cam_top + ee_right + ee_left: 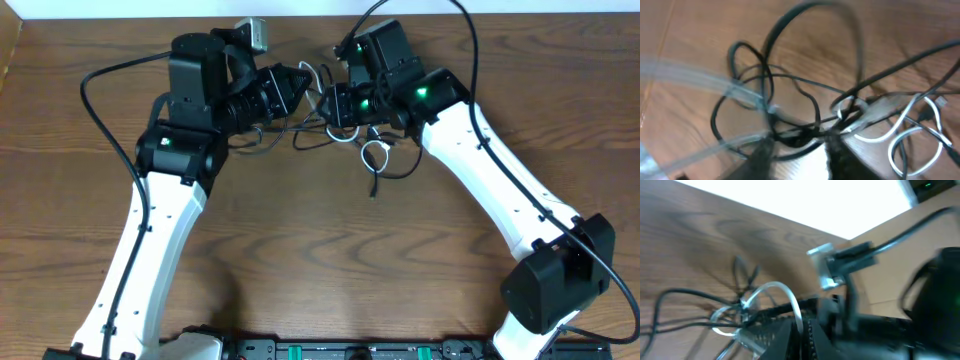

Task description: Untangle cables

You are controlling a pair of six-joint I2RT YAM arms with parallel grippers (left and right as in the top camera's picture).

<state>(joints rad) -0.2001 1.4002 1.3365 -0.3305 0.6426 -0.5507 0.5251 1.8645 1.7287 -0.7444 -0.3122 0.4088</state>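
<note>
**Item 1: left tool** (300, 85). Fingers together. A loop of the white cord (776, 284) arches up right at its tips. Whether the cord is pinched between them cannot be told.

**Item 2: right tool** (330, 108). It faces the left tool, tip towards tip, and the two are near each other. In its wrist view the fingers are blurred and show a gap, with thin black strands crossing that gap. Whether they are clamped on anything cannot be told.

**Item 3: black cords** (320, 135). Several thin strands are knotted together in loops. They hang in the air just below and between the two tool tips. More loops fan out ahead of the right tool.

**Item 4: white cord, remainder.** It is woven through the black tangle. One curl hangs in the air beside the right tool, on the side away from the left tool. A small plug end shows there, though it is blurred.
</note>
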